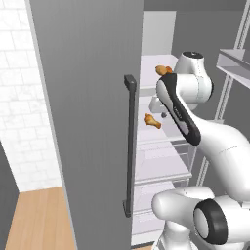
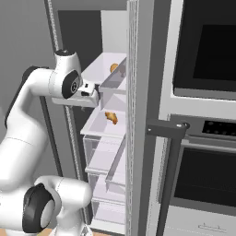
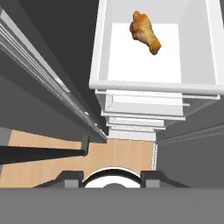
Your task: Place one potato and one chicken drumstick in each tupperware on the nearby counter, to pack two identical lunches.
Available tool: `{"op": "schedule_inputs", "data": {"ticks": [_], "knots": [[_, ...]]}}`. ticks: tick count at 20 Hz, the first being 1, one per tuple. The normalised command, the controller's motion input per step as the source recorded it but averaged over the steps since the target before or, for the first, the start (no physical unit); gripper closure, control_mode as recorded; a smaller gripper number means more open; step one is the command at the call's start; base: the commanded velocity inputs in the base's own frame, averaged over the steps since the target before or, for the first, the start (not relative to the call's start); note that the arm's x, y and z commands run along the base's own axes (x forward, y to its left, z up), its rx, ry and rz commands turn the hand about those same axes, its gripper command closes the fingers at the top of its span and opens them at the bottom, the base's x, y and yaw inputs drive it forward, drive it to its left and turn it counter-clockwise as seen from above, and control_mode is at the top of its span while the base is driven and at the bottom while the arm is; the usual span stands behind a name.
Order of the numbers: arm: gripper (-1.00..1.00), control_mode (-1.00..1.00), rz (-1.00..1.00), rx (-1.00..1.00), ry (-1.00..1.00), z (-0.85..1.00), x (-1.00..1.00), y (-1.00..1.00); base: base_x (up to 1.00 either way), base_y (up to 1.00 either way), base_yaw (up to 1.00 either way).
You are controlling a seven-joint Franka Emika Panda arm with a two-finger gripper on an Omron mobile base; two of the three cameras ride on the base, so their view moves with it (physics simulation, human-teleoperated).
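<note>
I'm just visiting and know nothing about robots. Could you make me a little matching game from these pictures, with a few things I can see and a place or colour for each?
Things:
1. upper drumstick
2. fridge door handle
3. floor
4. wall tiles

Descriptions:
A. light wood
B. lying on a shelf inside the open fridge
C. white
D. dark upright bar

Pairs: 1-B, 2-D, 3-A, 4-C

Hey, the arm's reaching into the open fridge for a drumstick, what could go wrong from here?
The claw sits close to the fridge door's edge and could clip it. The lower drumstick lies loose on a smooth white shelf, so a misaligned grab might push it deeper. The upper drumstick sits beside the wrist and could get knocked.
</note>
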Motion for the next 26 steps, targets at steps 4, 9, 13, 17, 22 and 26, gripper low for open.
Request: {"op": "schedule_inputs", "data": {"ticks": [4,9,13,17,22,26], "knots": [[-1.00,-1.00,0.00,0.01,-0.03,-0.04,-0.05,-0.19,0.00,0.00,0.00],[-1.00,-1.00,0.00,0.03,-0.17,-0.55,-0.34,-0.67,0.00,0.00,0.00],[-1.00,-1.00,0.00,-0.01,-0.29,-0.91,-0.01,-0.03,0.00,0.00,0.00],[-1.00,-1.00,0.00,0.00,-0.18,-0.62,0.01,0.11,0.00,0.00,0.00],[-1.00,-1.00,0.00,-0.01,-0.01,-0.15,0.00,-0.15,0.00,0.00,0.00],[-1.00,-1.00,0.00,-0.06,0.00,-0.18,0.40,-0.09,0.00,0.00,0.00]]}}
